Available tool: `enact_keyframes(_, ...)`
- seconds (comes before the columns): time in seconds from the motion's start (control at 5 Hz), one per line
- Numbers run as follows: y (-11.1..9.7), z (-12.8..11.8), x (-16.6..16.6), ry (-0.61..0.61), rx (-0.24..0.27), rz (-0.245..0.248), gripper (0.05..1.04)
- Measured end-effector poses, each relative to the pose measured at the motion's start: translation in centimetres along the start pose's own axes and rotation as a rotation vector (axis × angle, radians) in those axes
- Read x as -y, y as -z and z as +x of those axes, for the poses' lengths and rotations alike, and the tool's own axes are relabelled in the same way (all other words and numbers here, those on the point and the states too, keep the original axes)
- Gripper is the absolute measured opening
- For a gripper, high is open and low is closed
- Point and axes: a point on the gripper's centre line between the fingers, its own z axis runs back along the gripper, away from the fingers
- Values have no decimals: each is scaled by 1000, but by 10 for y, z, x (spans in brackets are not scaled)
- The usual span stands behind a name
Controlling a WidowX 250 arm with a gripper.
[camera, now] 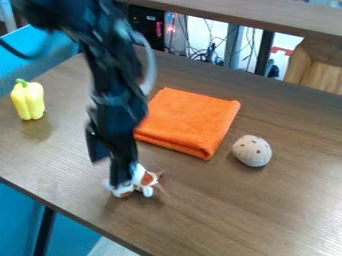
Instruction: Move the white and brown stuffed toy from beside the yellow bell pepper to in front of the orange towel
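Gripper (111, 173) is down at the white-and-orange toy (139, 175) on the table (254, 210), near the folded orange cloth (190, 120); it's open.

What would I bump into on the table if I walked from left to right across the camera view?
Yellow pepper → little white-and-orange toy → folded orange cloth → round beige thing with dark spots.

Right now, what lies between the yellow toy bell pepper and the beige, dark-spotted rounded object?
In the camera view, the folded orange cloth lies between them; the black arm crosses above.
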Motion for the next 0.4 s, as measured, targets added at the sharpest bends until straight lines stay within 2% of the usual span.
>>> enact_keyframes(0.2,-42,-18,-34,-184,115,-91,1004)
enact_keyframes(0.4,-78,-38,-75,-314,149,-5,1003)
